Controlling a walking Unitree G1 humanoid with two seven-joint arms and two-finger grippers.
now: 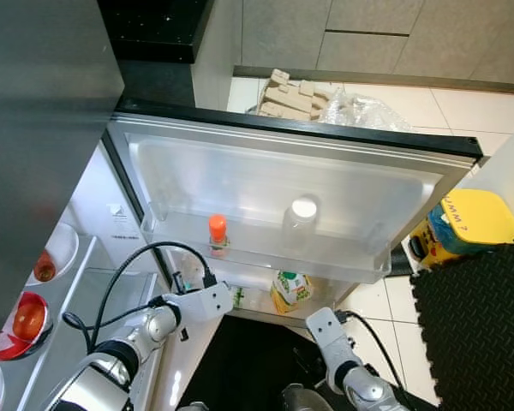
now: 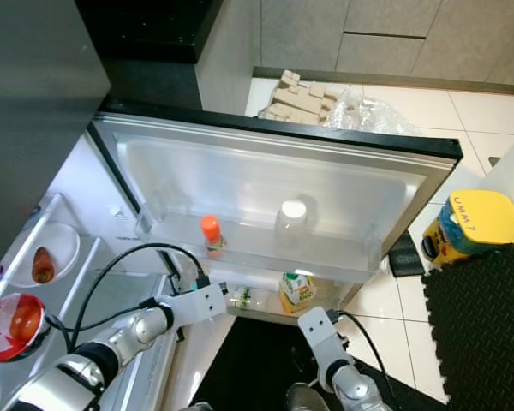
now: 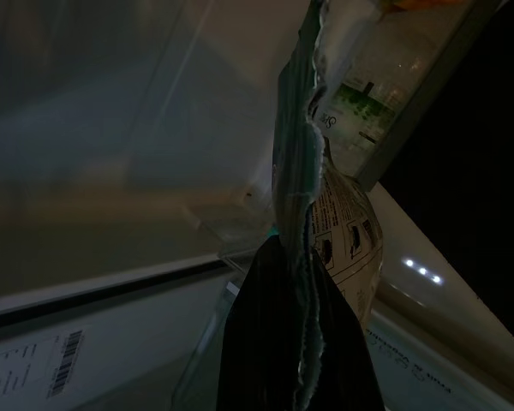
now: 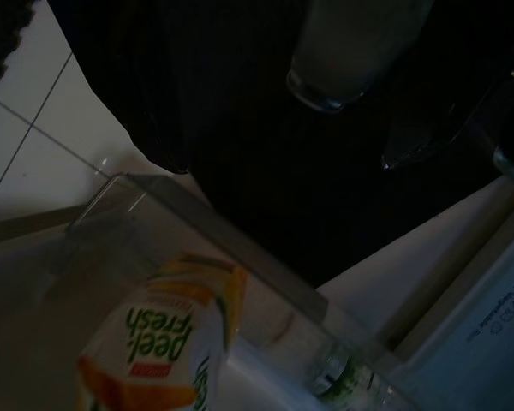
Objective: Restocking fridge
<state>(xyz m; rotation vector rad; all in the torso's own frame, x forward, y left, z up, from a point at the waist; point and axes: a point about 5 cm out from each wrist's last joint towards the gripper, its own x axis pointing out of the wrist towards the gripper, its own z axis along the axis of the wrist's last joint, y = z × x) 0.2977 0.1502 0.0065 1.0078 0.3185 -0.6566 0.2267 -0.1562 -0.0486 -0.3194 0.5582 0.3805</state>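
Looking down on pale floor tiles (image 1: 463, 107), with a black foam mat (image 1: 484, 330) off to the right and a yellow box (image 1: 467, 224) at its edge. Fridge door (image 1: 283, 171) swung wide open across the middle, inner side up. On its upper shelf (image 1: 325, 257): an orange-capped bottle (image 1: 218, 233) and a white-capped clear bottle (image 1: 301, 218), well apart, plenty of bare shelf between and to the right. Lower door shelf holding a juice carton (image 1: 289, 289) and a small green-labelled bottle (image 1: 237, 297) just beside it. Beyond the door's far edge, a pile of wrapped packs (image 1: 325, 101) on the floor. To the left, fridge shelves with bowls (image 1: 27, 321) of red fruit.

Left gripper (image 3: 278, 317) reaching in under the upper shelf, near the lower door shelf, clamped on a torn-edged printed packet (image 3: 338, 231) standing up from the black fingers. Right gripper (image 1: 324, 325) low, just below the carton; fingers hidden, state impossible to tell.
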